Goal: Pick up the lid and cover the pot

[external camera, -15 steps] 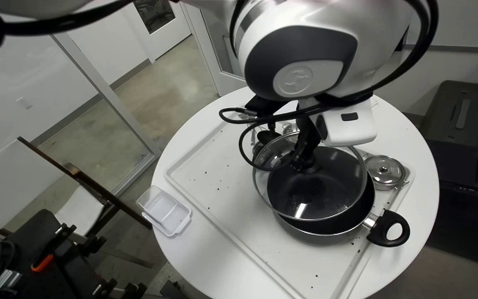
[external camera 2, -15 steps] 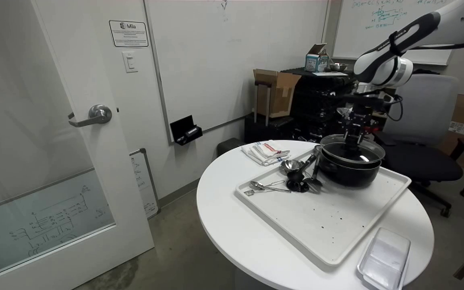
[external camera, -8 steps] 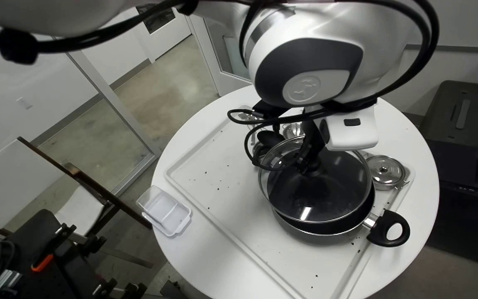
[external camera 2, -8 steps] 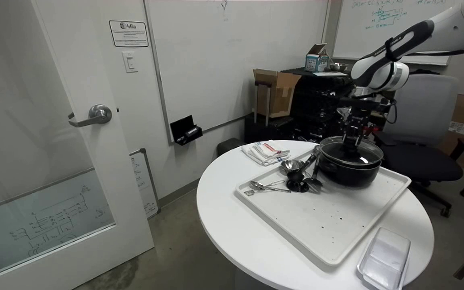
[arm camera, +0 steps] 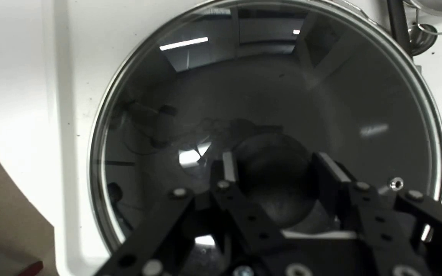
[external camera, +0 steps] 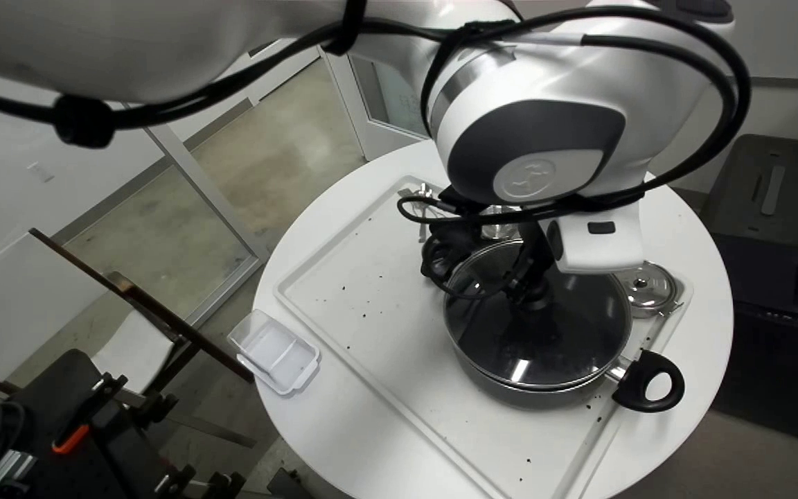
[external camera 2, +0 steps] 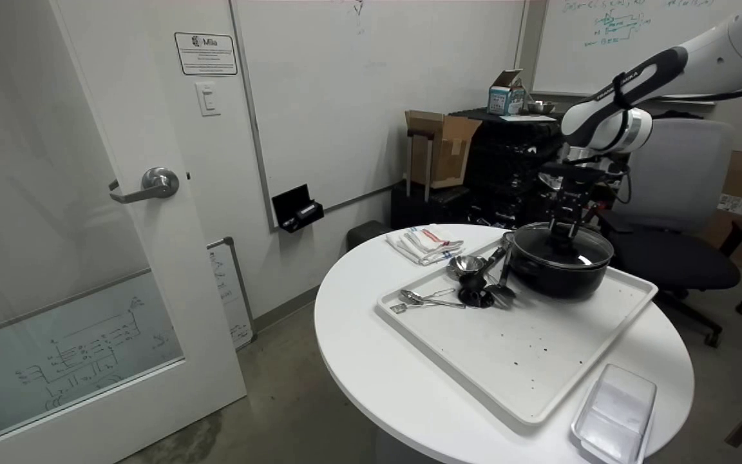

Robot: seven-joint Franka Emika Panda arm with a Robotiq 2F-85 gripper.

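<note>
The lid point(external camera: 582, 339) is a clear glass disc with a metal rim. It lies level over the black pot point(external camera: 544, 400), almost lined up with it, in both exterior views. A thin dark gap shows between the two rims at the front right; I cannot tell whether the lid rests fully. My gripper point(arm camera: 278, 166) has its finger pads on both sides of the lid's black knob point(arm camera: 274, 184) and is shut on it. The lid fills most of the wrist view and hides the pot's inside. In an exterior view the gripper point(external camera 2: 563, 240) points straight down at the lid's centre.
The pot stands on a white tray point(external camera 2: 474, 348) on a round table. Black utensils point(external camera 2: 474, 283) and a small metal bowl point(external camera 2: 466, 265) lie close beside it. A small lidded metal pot point(external camera: 648, 287) stands near its handle point(external camera: 648, 381). A clear container point(external camera 2: 616, 412) sits outside the tray.
The gripper and the lid have moved down and across over the pot. The lid was raised and offset before, with a wide crescent of the pot's inside showing; now only a thin gap shows.
</note>
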